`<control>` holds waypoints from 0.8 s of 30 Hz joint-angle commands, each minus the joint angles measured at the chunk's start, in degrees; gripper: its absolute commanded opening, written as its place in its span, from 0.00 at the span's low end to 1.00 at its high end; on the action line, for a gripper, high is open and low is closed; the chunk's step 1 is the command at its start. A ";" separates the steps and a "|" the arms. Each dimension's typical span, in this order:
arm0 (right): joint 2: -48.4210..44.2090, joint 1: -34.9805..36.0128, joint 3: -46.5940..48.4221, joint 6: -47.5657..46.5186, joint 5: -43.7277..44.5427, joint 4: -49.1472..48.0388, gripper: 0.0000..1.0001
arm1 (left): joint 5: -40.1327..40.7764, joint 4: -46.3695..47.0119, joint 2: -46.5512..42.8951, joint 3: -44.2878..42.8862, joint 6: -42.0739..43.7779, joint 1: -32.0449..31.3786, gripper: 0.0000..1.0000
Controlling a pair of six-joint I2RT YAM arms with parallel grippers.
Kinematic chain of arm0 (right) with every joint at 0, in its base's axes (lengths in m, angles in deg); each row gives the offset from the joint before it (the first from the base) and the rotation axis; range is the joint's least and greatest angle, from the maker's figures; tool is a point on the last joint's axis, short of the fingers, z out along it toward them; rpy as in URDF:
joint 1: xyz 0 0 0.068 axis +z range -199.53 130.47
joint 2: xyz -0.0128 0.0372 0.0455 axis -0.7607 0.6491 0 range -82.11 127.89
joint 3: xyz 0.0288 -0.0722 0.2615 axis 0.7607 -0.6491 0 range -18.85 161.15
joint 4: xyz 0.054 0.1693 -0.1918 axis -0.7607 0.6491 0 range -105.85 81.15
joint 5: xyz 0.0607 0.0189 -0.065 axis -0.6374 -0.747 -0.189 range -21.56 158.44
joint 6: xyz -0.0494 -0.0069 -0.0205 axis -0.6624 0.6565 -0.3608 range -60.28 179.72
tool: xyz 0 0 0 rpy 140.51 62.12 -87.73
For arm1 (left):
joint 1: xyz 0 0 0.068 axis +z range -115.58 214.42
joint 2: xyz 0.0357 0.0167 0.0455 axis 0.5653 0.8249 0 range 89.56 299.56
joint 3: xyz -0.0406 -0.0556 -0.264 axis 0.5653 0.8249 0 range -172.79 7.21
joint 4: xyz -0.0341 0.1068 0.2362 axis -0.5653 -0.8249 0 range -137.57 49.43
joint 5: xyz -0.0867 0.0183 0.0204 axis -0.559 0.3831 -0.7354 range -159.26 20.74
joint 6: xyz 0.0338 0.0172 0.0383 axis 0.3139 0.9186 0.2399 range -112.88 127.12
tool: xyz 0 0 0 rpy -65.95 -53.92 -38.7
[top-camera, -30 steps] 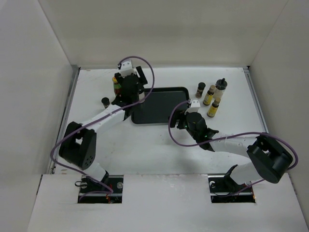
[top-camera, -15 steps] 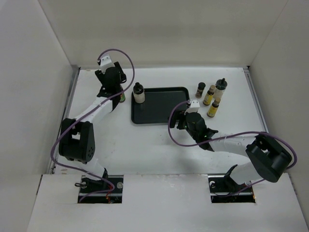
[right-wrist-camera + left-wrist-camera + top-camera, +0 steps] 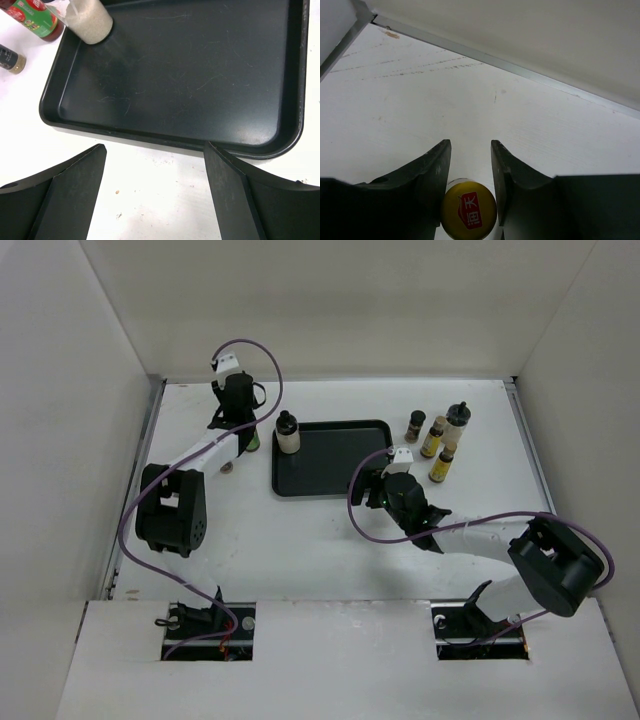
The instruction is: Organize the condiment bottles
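Observation:
My left gripper (image 3: 469,151) is shut on the red-green bottle, whose yellow cap (image 3: 469,210) sits between the jaws. From above, this gripper (image 3: 248,432) hangs over that bottle (image 3: 255,444), left of the black tray (image 3: 335,465). One pale black-capped bottle (image 3: 287,433) stands at the tray's left edge. A short brown bottle (image 3: 228,466) shows beside the left arm. At back right stand another short brown bottle (image 3: 416,424), two yellow-labelled bottles (image 3: 433,437) (image 3: 441,464) and a pale black-capped bottle (image 3: 458,425). My right gripper (image 3: 155,150) is open and holds nothing, just short of the tray's near rim (image 3: 165,142).
White walls close in the table on the left, back and right. A metal strip (image 3: 520,70) runs along the foot of the back wall. In the right wrist view the pale bottle (image 3: 87,20) stands in the tray's far left corner, and the red-green bottle (image 3: 35,17) and a short brown bottle (image 3: 10,59) are left of the tray.
My left arm swung left off the tray's edge, leaving the pale bottle standing there, and its jaws closed on the yellow-capped bottle. The right arm has stayed put.

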 commanded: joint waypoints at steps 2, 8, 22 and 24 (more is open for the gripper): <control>0.16 -0.07 1.64 -0.24 -0.48 -2.07 0.85 | -0.50 1.02 -1.70 -1.06 0.38 0.16 0.30; 0.07 -0.07 1.64 -0.24 -0.39 -1.98 0.85 | 1.08 1.81 -4.95 2.37 0.12 0.16 0.19; 0.33 -0.07 1.90 -0.33 -0.48 -1.46 0.85 | 2.32 2.52 -16.55 4.83 1.43 -1.50 0.17; -0.37 -0.07 1.81 -0.42 -0.31 -1.54 0.85 | 2.84 2.52 -18.74 6.32 1.43 -2.38 0.17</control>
